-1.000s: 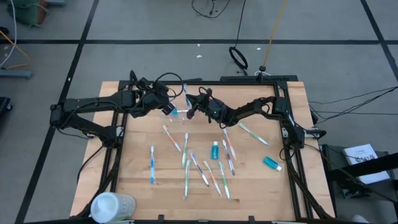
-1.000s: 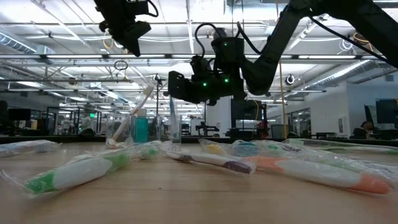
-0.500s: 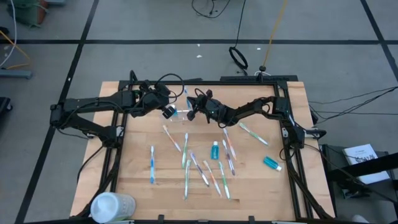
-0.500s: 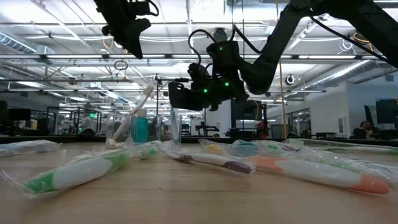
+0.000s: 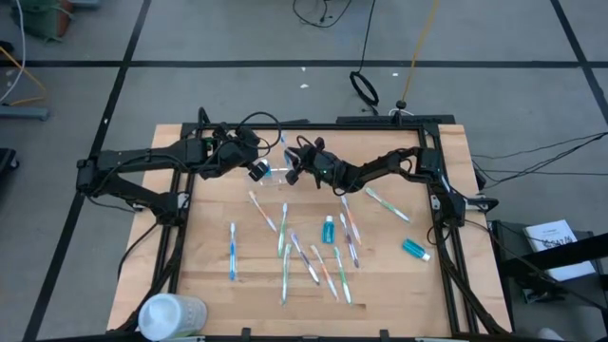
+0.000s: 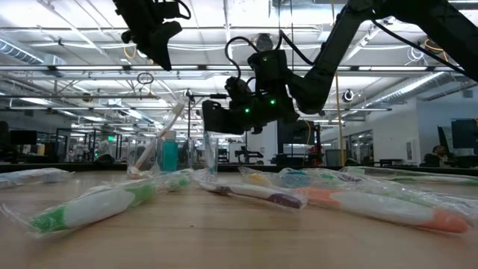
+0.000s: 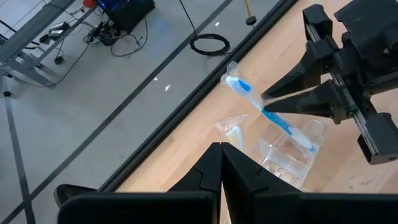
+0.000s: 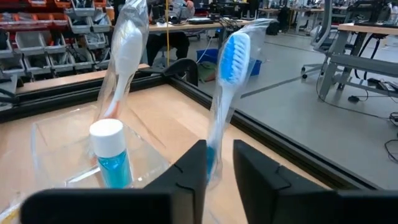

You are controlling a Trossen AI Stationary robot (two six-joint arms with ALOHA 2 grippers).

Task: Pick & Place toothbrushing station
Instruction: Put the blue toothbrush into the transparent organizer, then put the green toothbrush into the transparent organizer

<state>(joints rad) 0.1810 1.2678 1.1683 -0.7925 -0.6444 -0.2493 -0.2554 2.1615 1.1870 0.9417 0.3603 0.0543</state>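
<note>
Right wrist view: right gripper parted narrowly around blue toothbrush, standing in clear cup beside teal bottle, apparently for release. Left gripper closed, hovering near.

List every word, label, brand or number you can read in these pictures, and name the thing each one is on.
No text can be read in any view.
The teal bottle carries print too small to read.
The white box beside the table has dark marks too blurred to read.
The toothbrush wrappers show no legible print.
</note>
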